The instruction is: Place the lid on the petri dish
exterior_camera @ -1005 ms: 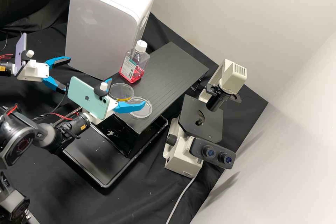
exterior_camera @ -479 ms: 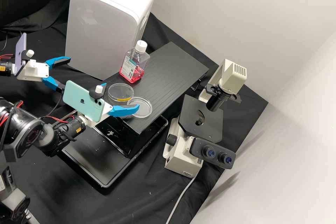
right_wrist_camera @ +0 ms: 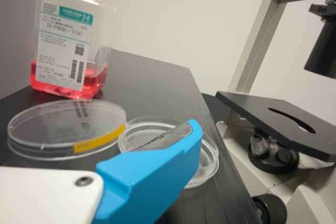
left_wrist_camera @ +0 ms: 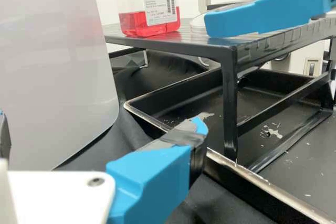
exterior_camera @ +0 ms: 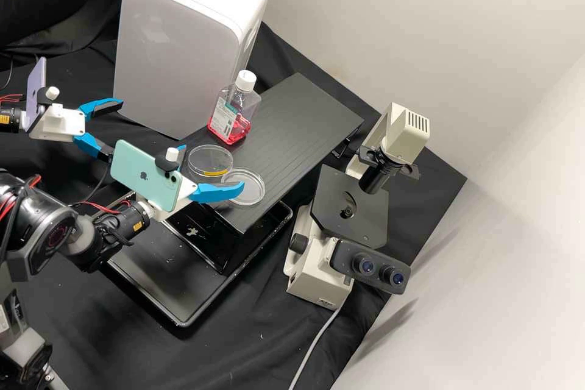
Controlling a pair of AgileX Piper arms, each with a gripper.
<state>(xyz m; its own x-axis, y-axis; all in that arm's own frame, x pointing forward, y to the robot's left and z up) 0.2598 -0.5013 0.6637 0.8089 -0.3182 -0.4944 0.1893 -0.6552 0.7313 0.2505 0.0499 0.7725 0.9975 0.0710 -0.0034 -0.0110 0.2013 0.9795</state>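
Backs right gripper (exterior_camera: 214, 166) slightly off the plain dish (exterior_camera: 250, 187), then barely shifts; jaws wide apart, empty. Means no grasp yet. Leaves it beside the taped dish (exterior_camera: 210, 160) on the rack (exterior_camera: 304, 116); cannot tell which covers which. Keeps left gripper (exterior_camera: 114, 128) unmoved, jaws apart.

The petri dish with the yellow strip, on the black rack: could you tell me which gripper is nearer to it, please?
Right. The right gripper is beside the yellow-strip dish, one finger over the neighbouring clear dish. The left gripper hangs off the rack, beside the white box.
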